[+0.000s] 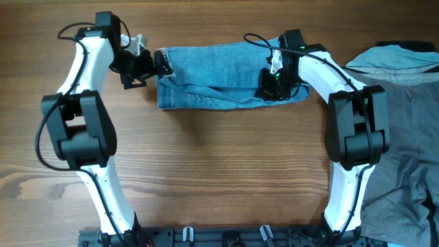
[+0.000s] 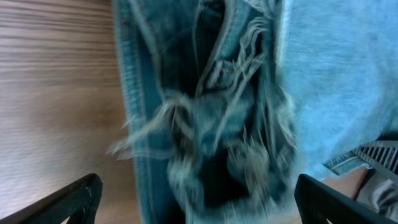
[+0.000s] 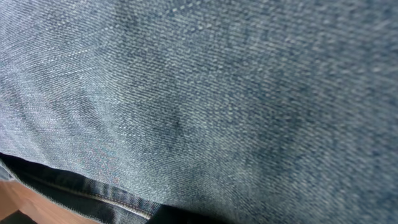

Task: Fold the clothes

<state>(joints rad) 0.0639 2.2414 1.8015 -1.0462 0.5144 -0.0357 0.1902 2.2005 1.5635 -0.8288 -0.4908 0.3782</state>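
The light-blue denim jeans (image 1: pixel 219 75) lie folded into a short rectangle at the far middle of the table. My left gripper (image 1: pixel 162 66) is at their left end. In the left wrist view it (image 2: pixel 199 202) is open wide, with the frayed leg hems (image 2: pixel 230 143) between its two black fingers. My right gripper (image 1: pixel 269 86) is low on the right part of the jeans. In the right wrist view denim (image 3: pixel 217 93) fills the picture and hides the fingers. The grey trousers (image 1: pixel 405 137) and the pale blue garment (image 1: pixel 391 58) lie at the right.
The grey trousers spread over the table's right edge, beside the right arm's base (image 1: pixel 353 137). The left arm's base (image 1: pixel 156 235) stands at the left. Bare wooden tabletop (image 1: pixel 219 165) lies in front of the jeans.
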